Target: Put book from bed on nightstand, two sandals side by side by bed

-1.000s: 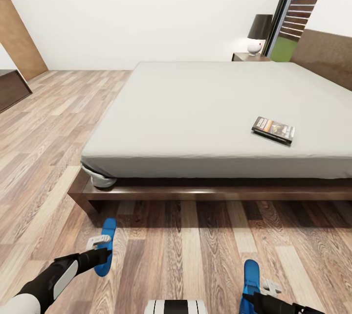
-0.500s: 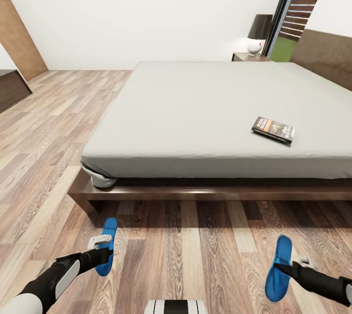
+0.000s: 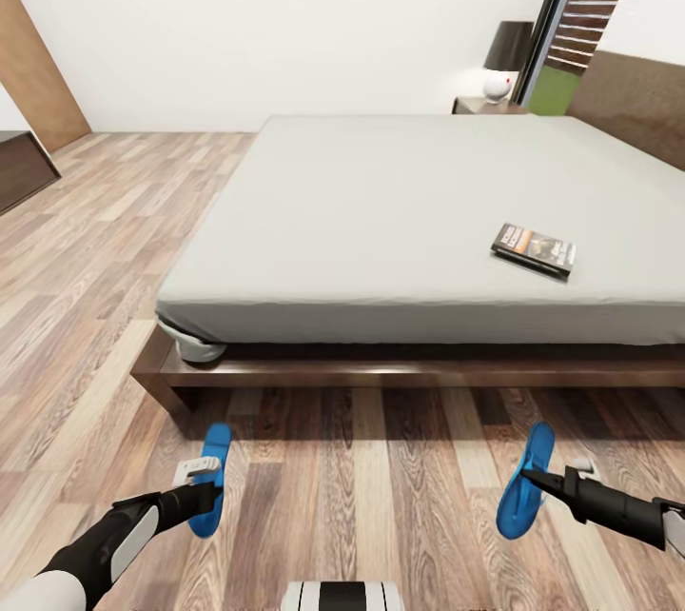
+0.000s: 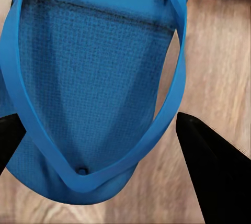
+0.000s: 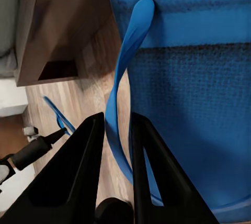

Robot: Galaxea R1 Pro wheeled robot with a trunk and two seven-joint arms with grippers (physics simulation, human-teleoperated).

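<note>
Head view, left gripper [image 3: 202,487]: low over the wood floor [image 3: 381,497], at the near end of the left sandal [image 3: 211,478]. This view does not settle whether the fingers grip it.
Head view, right gripper [image 3: 535,480]: pinching the right sandal [image 3: 524,481], which hangs tilted on its edge, clear of the boards.
Head view, bed [image 3: 409,221]: just ahead of both grippers, its dark frame edge facing them. The book [image 3: 534,250] lies on the mattress, up and beyond the right gripper, not yet moved.
Head view, nightstand [image 3: 485,106]: far beyond the bed, with a lamp [image 3: 504,59] on it.

Left wrist view, fingers [image 4: 212,169]: spread wide, one on each side of the sandal's [image 4: 89,77] strap end. The sole lies between them, hanging upright, clear of the floor. I cannot see any contact with it.

Right wrist view, fingers [image 5: 78,177]: pressed together on the thin blue strap [image 5: 123,77], with the sole [image 5: 193,88] hanging just beside them. The other arm and sandal show small beyond them, near the bed frame.

Doing it well: the two sandals are well apart, so I judge the right one must travel toward the left gripper. Level the sole before lowering, since a strap hold lets it swing. Set it parallel to its mate, toes the same way, close beside it and near the bed frame. Spread the fingers only once the sole rests on the boards.
</note>
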